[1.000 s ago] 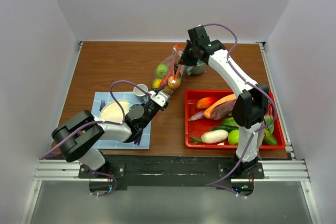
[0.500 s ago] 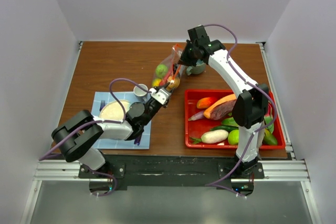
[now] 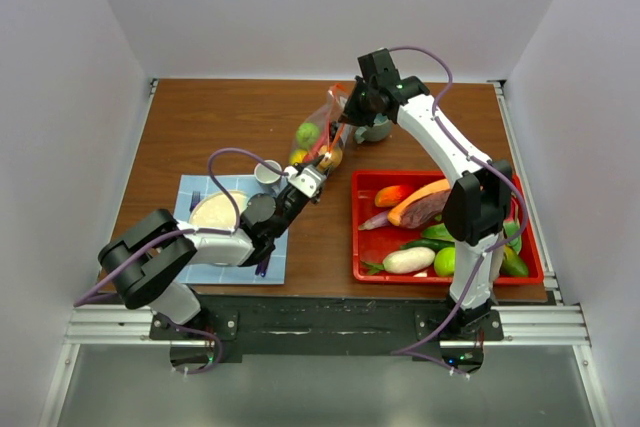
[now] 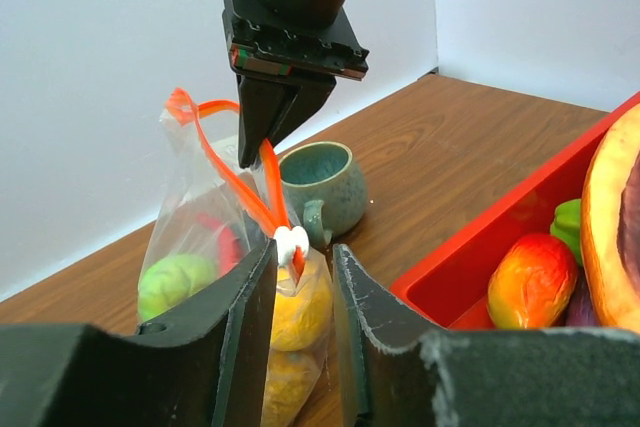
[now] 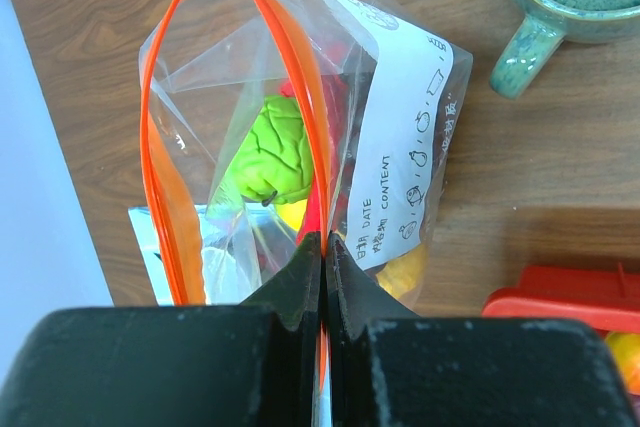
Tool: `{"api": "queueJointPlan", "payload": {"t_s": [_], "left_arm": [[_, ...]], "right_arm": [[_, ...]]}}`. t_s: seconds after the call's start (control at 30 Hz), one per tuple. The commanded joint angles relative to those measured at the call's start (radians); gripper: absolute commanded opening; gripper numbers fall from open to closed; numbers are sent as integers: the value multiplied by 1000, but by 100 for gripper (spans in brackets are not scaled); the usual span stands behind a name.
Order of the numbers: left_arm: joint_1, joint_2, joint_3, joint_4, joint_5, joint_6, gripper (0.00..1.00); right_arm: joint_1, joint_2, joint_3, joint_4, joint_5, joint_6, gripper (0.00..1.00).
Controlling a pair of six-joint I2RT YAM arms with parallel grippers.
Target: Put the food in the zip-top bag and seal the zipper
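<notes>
The zip-top bag (image 3: 318,134) hangs upright above the table with a green fruit (image 5: 275,152), yellow fruits (image 4: 295,312) and something red inside. Its mouth gapes, the orange-red zipper (image 5: 160,147) forming a loop. My right gripper (image 3: 345,119) is shut on the zipper strip from above, as its wrist view (image 5: 325,242) shows. My left gripper (image 3: 312,176) is open, its jaws on either side of the bag's near end, at the white slider (image 4: 291,240). More food, a carrot and purple yam (image 3: 425,202) among it, lies in the red tray (image 3: 450,278).
A teal mug (image 3: 376,130) stands just behind and right of the bag, also in the left wrist view (image 4: 320,187). A blue mat with a plate (image 3: 215,212) and a small cup (image 3: 268,172) sit at the front left. The red tray's wall (image 4: 470,247) is right of my left gripper.
My left gripper has moved up towards the bag, so its jaws now flank the bag's near end. The right gripper keeps hold of the zipper.
</notes>
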Motion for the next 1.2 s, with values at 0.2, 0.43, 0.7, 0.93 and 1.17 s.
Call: {"api": "queueJointPlan", "payload": {"t_s": [0.2, 0.43, 0.7, 0.93, 1.17], "left_arm": [[39, 5, 33, 193, 1, -48, 35], [39, 9, 31, 178, 32, -48, 39], [37, 25, 36, 170, 28, -36, 40], [37, 40, 40, 178, 5, -29, 40], [39, 48, 54, 170, -14, -22, 39]], "right_arm": [[3, -59, 4, 22, -27, 17, 0], [4, -49, 15, 19, -27, 17, 0], [7, -42, 26, 19, -37, 22, 0], [12, -40, 29, 16, -36, 20, 0], [15, -39, 29, 16, -37, 20, 0]]}}
